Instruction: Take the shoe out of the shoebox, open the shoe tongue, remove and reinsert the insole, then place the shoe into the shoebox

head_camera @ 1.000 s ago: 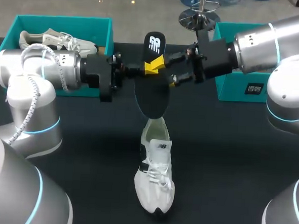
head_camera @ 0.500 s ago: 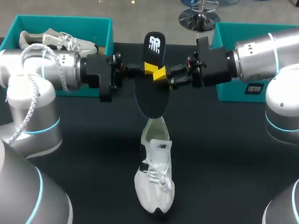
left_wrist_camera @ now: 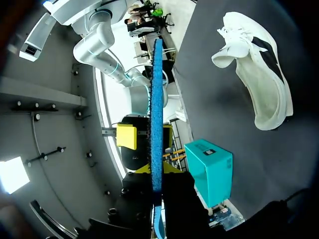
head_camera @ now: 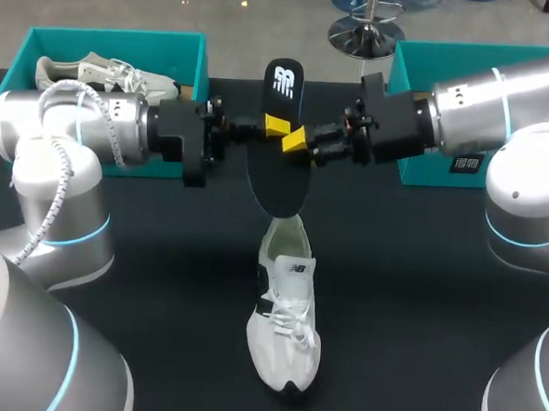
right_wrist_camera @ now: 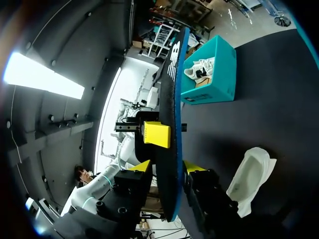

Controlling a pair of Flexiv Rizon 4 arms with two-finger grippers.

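White shoe [head_camera: 283, 332] stayed flat on table, toe nearest robot, heel under insole's lower tip. Just beyond, black insole [head_camera: 278, 178] hung upright in air, unmoved. Right gripper [head_camera: 295, 140] was closing from wide spread toward narrow pinch on insole's edge, opposite left gripper [head_camera: 274, 125]. Likely handover, insole already out, reinsertion pending. Left gripper's fingers narrow, clamping insole. Farthest: teal shoebox [head_camera: 423, 66] behind right arm, well apart from shoe.

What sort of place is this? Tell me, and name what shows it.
Probably a robot lab bench set up for shoe handling: a black-covered table with two teal cardboard shoeboxes, a white lace-up sneaker, and a black foam insole held up in the left gripper.
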